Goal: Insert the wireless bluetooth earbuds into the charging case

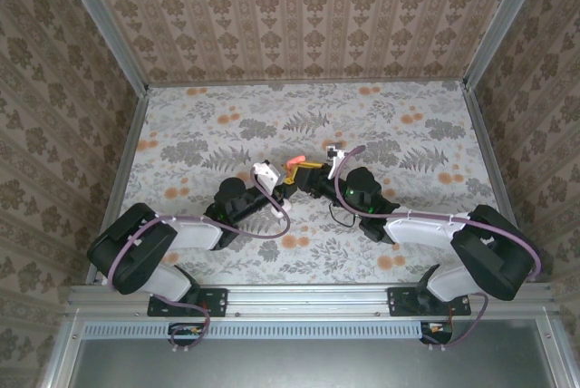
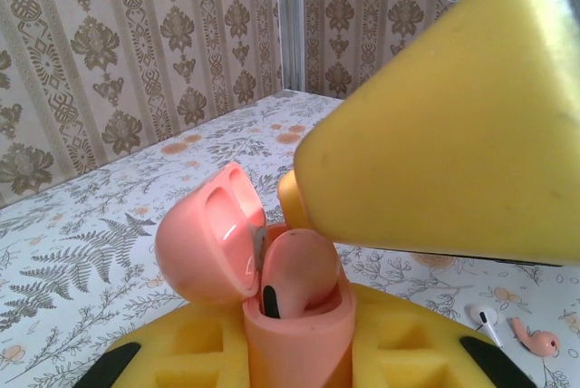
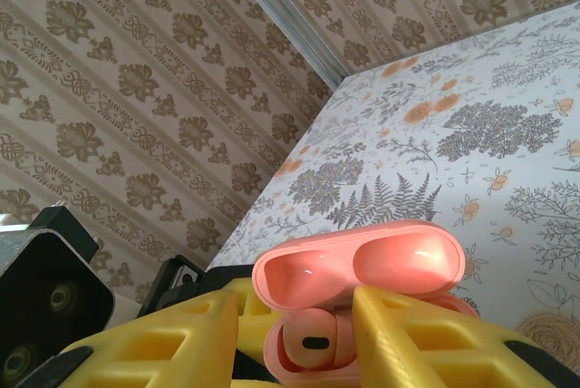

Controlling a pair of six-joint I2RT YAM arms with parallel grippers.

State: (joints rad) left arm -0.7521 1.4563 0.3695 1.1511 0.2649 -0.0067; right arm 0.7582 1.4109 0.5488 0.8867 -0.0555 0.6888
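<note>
**Charging case [image 2: 294, 324].** You see a salmon-pink case held upright above the table [image 1: 408, 125]. Its hinged lid [image 2: 208, 243] is swung fully open to the case's left in the left wrist view. The right wrist view shows the same case [image 3: 362, 270] from the other side, with the lid's two hollow wells facing the camera.

**Seated earbud [image 2: 299, 266].** One pink bud sits in a well of the case, its rounded head standing above the rim. It is also visible below the lid in the right wrist view [image 3: 313, 338].

**Left gripper [image 2: 299, 356].** Your left claw is clamped on the body of the case, with a yellow pad pressed to each side. From overhead, this gripper [image 1: 288, 178] meets the case from the left.

**Right gripper [image 3: 299, 315].** Your right claw stands narrowly parted, with one yellow finger [image 3: 181, 343] on either side of the seated bud. You cannot tell whether a pad touches the case. In the left wrist view, one of its fingers [image 2: 453, 116] looms over the case's right side. From overhead, this gripper [image 1: 313, 173] is just right of the case.

**Loose items.** A white earbud [image 2: 487, 319] and a pink earbud [image 2: 536, 343] lie on the table to the right of the case, close together and well apart from it.
</note>
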